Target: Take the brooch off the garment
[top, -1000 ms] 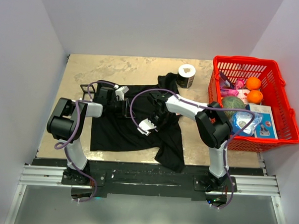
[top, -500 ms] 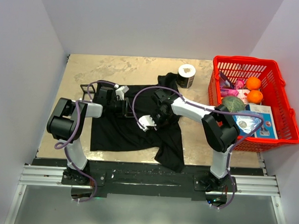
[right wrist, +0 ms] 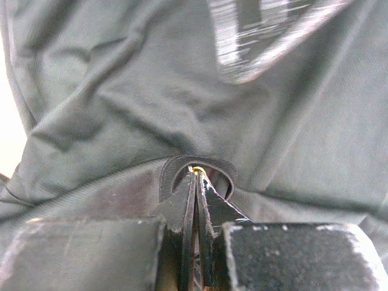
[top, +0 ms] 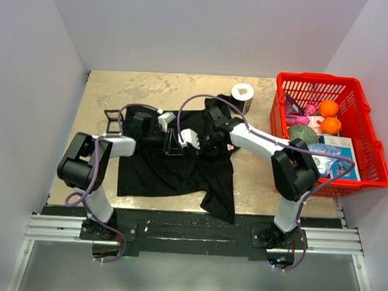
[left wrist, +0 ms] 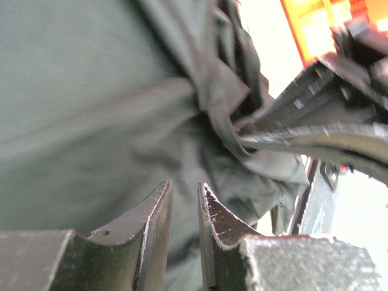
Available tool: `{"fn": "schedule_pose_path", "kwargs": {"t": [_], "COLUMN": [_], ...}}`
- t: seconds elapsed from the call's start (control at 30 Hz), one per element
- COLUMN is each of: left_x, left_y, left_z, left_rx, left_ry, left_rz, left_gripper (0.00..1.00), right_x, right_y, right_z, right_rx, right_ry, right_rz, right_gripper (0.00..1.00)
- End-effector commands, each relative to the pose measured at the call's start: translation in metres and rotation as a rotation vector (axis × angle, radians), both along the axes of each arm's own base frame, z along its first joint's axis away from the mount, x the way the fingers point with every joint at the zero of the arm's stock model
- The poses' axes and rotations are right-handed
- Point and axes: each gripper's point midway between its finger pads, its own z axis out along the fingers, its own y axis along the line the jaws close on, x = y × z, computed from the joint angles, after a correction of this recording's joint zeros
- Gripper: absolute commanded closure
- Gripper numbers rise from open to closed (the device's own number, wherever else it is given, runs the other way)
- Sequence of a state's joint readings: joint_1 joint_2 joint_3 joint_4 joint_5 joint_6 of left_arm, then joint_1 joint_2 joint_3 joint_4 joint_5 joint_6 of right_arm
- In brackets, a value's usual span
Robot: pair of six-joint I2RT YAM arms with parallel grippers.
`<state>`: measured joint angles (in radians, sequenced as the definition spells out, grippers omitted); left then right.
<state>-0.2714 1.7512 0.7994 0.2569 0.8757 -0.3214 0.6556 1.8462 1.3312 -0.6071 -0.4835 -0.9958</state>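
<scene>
The garment (top: 173, 173), a black T-shirt, lies spread on the table between the arms. My right gripper (top: 198, 146) is down on its upper middle. In the right wrist view the right gripper (right wrist: 196, 173) is shut, with the brooch (right wrist: 196, 168) a tiny golden glint pinched at its tips, inside a curled fold of black cloth (right wrist: 109, 91). My left gripper (top: 175, 144) is close by on the left. In the left wrist view its jaws (left wrist: 185, 187) stand a narrow gap apart with nothing in it. The right gripper's fingers (left wrist: 303, 121) show there on bunched cloth.
A red basket (top: 316, 78) with oranges, a green fruit and packets stands at the right. A toilet roll (top: 242, 98) stands just beyond the shirt's far edge. A black square open frame (top: 113, 116) lies left of the shirt. White walls close in the table.
The right gripper has moved away from the robot bases, towards the shirt's far part. The left gripper has moved right, closer to it. The cloth between them has bunched.
</scene>
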Motion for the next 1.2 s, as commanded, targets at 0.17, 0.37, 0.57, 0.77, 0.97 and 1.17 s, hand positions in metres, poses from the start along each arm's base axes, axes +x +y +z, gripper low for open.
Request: {"fn": "schedule_pose_path", "kwargs": {"t": [0.17,0.37,0.57,0.77,0.97,1.17], "left_x": [-0.02,-0.02,-0.014,-0.01,-0.018,-0.02], "left_y": [-0.035,-0.045,-0.045,-0.014,0.025,0.052], "left_z": [0.024,0.022,0.023,0.035,0.034,0.041], "left_rx": [-0.027,-0.037,-0.017,0.062,0.188,0.259], "left_ry": [-0.152,-0.147,-0.163,-0.192,-0.225,-0.265], "left_rz": [-0.155,-0.16,-0.133,-0.061,-0.04,0.01], "left_gripper": [0.74,0.75,0.75,0.75,0.75,0.75], "right_x": [0.041,0.035,0.029,0.028,0.024,-0.005], "right_y": [-0.02,-0.027,-0.025,-0.019,-0.002,0.026], "right_z": [0.041,0.051,0.063,0.061,0.055,0.037], "right_rx": [0.16,0.169,0.196,0.2,0.192,0.108], "right_ry": [0.305,0.309,0.336,0.384,0.46,0.45], "right_rz": [-0.42,-0.437,-0.441,-0.417,-0.394,-0.291], "right_gripper": [1.0,1.0,1.0,1.0,1.0,1.0]}}
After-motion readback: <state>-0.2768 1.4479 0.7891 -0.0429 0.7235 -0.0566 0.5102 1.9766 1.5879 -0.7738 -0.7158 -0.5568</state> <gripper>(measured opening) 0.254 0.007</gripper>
